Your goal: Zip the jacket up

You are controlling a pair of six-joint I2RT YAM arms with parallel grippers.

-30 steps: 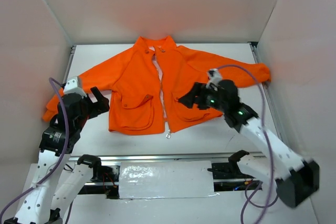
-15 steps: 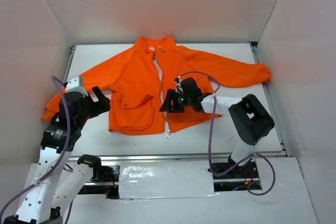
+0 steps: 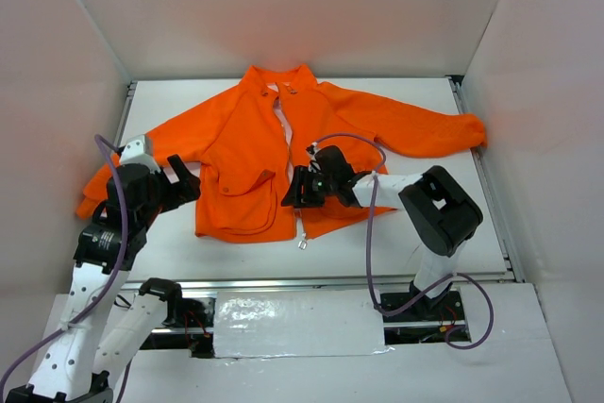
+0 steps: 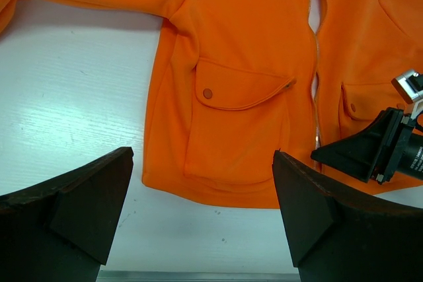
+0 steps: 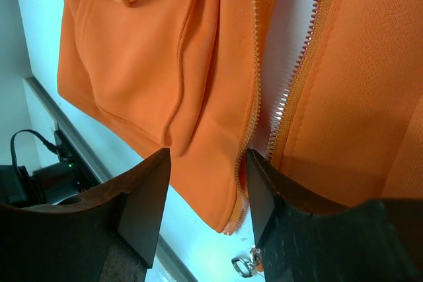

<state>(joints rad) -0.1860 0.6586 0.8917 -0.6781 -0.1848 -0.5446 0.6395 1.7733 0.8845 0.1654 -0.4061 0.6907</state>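
Straddling the jacket's [image 5: 152, 64] zipper [image 5: 255, 97] in wrist view only, right gripper [image 5: 206, 166] half-open, empty

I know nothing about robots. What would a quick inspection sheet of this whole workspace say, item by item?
Surface: white table, with the orange jacket spread on it.
Job's things: the jacket lies front up with its sleeves out; the zipper is open up the front, and its pull hangs at the hem.
Clutter: nothing seen.
Grippers: right gripper is low over the zipper's bottom end, jaws apart astride one toothed edge; left gripper is wide open and empty, beside the jacket.
Cables: purple left cable runs down its arm; purple right cable loops above the jacket.
Surroundings: white walls on three sides; metal rail along the near edge.
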